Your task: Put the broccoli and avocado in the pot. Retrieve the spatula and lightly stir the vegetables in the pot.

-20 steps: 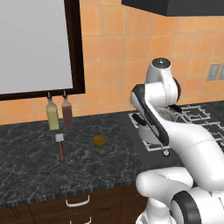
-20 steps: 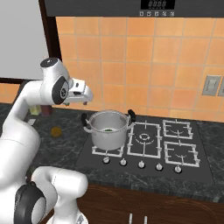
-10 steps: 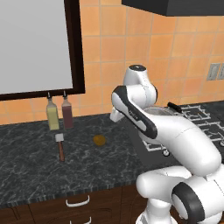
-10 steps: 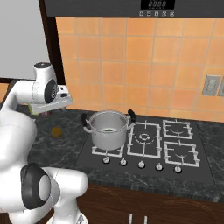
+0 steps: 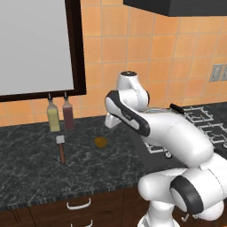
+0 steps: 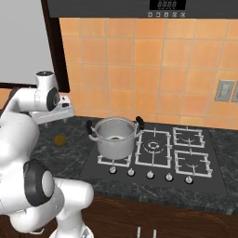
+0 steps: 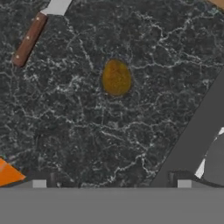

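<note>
One item, green broccoli (image 6: 114, 137), sits in the shiny steel pot (image 6: 114, 139); the orange-brown avocado (image 7: 116, 78) and red-handled spatula (image 5: 61, 148) remain on the counter, gripper (image 7: 111, 183) spread wide, empty.

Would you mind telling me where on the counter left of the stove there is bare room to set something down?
The front strip of the dark counter, below the spatula and avocado, is bare. So is the patch between the avocado and the stove's edge. It is tighter at the back wall, where two bottles stand just behind the spatula's head.
</note>
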Motion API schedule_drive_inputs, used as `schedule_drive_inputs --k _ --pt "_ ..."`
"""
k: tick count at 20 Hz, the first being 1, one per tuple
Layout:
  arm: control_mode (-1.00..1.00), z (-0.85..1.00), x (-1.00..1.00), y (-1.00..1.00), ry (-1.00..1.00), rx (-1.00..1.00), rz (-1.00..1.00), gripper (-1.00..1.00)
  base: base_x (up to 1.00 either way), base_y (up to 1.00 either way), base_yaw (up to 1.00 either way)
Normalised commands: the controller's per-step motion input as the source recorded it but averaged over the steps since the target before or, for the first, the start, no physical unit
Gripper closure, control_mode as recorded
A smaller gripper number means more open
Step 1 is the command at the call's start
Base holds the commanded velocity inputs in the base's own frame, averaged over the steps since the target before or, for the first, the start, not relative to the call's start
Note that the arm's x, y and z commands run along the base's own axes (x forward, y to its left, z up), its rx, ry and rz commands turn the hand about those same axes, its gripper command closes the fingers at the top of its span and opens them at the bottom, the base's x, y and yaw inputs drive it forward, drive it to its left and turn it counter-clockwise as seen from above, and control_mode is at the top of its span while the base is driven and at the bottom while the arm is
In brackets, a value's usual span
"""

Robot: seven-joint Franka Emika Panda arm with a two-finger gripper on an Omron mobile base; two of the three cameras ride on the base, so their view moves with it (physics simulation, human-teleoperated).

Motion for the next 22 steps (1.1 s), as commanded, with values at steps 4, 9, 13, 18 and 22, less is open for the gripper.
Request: schedule_drive_inputs --k 4,9,13,18,22 --pt "-1.00 -0.54 0.42 0.38 0.20 0.00 -0.09 -1.00 0.00 0.00 0.00" --pt "-1.00 -0.50 0.40 0.33 0.09 -0.04 -0.11 -1.00 0.00 0.00 0.00" --pt "-1.00 -0.44 0.33 0.19 0.07 -0.05 -0.10 -1.00 0.00 0.00 0.00" --pt "-1.00 -0.43 0.25 0.08 0.07 -0.05 -0.06 -1.00 0.00 0.00 0.00" --pt "-1.00 -0.36 0.16 0.00 0.09 -0.02 -0.03 -1.00 0.00 0.00 0.00"
